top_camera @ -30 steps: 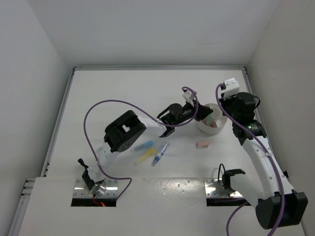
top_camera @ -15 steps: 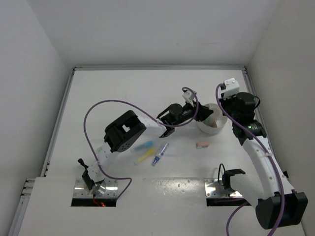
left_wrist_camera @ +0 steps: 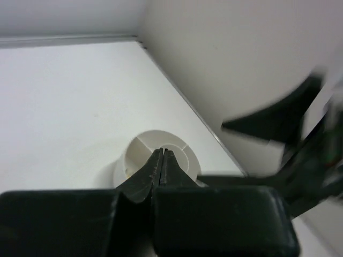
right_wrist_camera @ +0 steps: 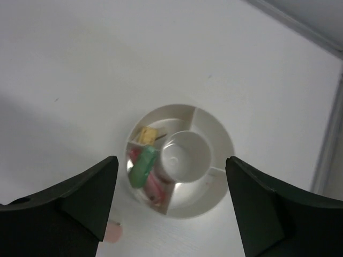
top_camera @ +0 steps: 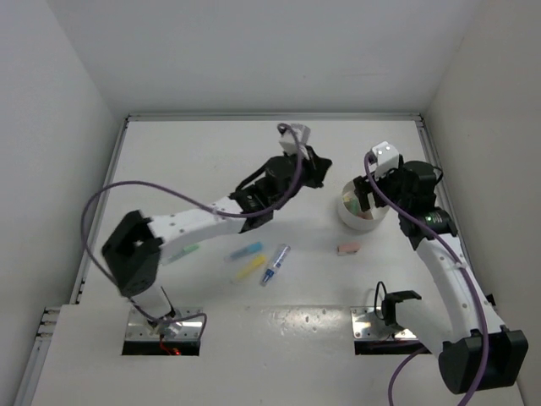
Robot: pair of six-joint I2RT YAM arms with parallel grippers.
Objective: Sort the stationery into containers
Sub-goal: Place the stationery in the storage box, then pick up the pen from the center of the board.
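Note:
The white divided bowl (top_camera: 373,222) stands at the right of the table. In the right wrist view one outer compartment of the bowl (right_wrist_camera: 214,134) holds a green block (right_wrist_camera: 142,166) lying over pink pieces (right_wrist_camera: 156,188), and the neighbouring one holds a yellow block (right_wrist_camera: 147,134). My right gripper (right_wrist_camera: 171,160) hangs open straight above it, holding nothing. My left gripper (left_wrist_camera: 162,154) is shut and empty, left of the bowl (left_wrist_camera: 134,150) and off the table. Loose on the table lie a green pen (top_camera: 182,252), a blue pen (top_camera: 248,251), a yellow pen (top_camera: 248,271), a purple-blue pen (top_camera: 275,264) and a pink eraser (top_camera: 348,249).
White walls close the table in at the back and on both sides, and the right wall runs close behind the bowl. Two square metal plates (top_camera: 165,328) (top_camera: 376,321) sit at the near edge by the arm bases. A black clip (top_camera: 397,300) hangs on the right arm.
My left gripper has pulled back from the bowl to the upper left and shut, its elbow swinging left and uncovering a green pen. My right jaws have opened over the bowl.

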